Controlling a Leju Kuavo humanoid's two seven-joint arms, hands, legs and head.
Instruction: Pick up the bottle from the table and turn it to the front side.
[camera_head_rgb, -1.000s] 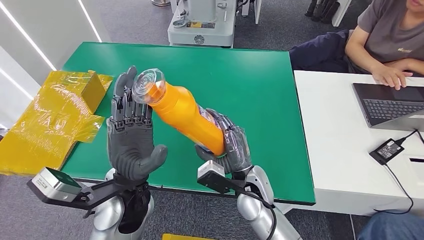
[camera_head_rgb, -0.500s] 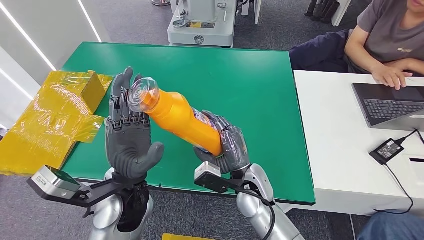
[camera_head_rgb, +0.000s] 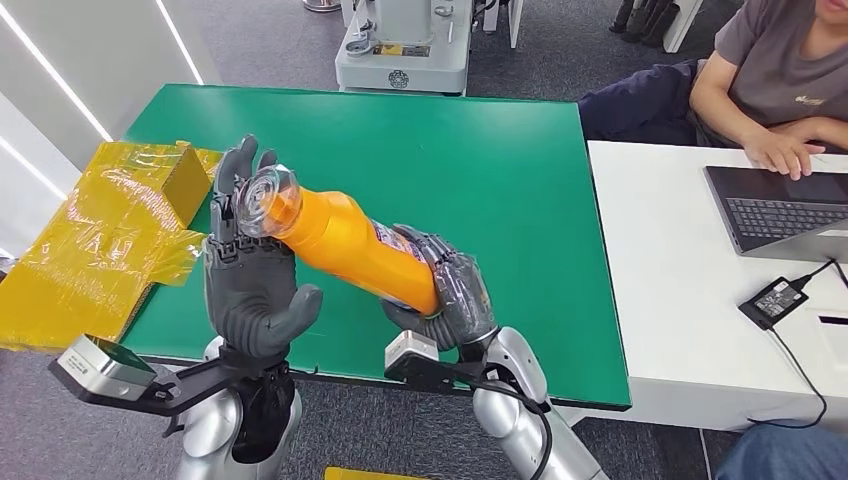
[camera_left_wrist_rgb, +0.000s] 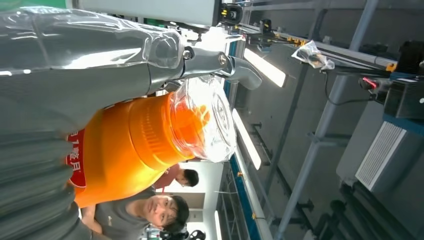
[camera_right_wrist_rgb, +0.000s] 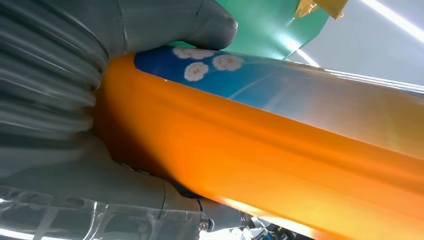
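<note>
An orange bottle (camera_head_rgb: 350, 245) with a clear cap (camera_head_rgb: 265, 190) and a blue flowered label hangs tilted above the green table (camera_head_rgb: 480, 160), cap toward my left. My right hand (camera_head_rgb: 455, 295) grips its bottom end; the right wrist view has the thumb and fingers of that hand (camera_right_wrist_rgb: 45, 75) wrapped around the orange body (camera_right_wrist_rgb: 275, 145). My left hand (camera_head_rgb: 250, 290) stands palm up behind the cap, fingers spread and upright. In the left wrist view the bottle's neck (camera_left_wrist_rgb: 125, 145) and cap (camera_left_wrist_rgb: 205, 120) lie against the fingers of the left hand (camera_left_wrist_rgb: 75, 65).
Crumpled yellow wrapping and a yellow box (camera_head_rgb: 110, 230) lie on the table's left end. A white desk (camera_head_rgb: 680, 260) on the right holds a laptop (camera_head_rgb: 780, 210) and a power adapter (camera_head_rgb: 775, 298), with a person (camera_head_rgb: 770, 80) seated at it. A grey machine base (camera_head_rgb: 400, 50) stands beyond the table.
My right hand has swung the bottle leftward and lower, so the cap now sits further left against my left hand's fingers. Both hands have drifted slightly left.
</note>
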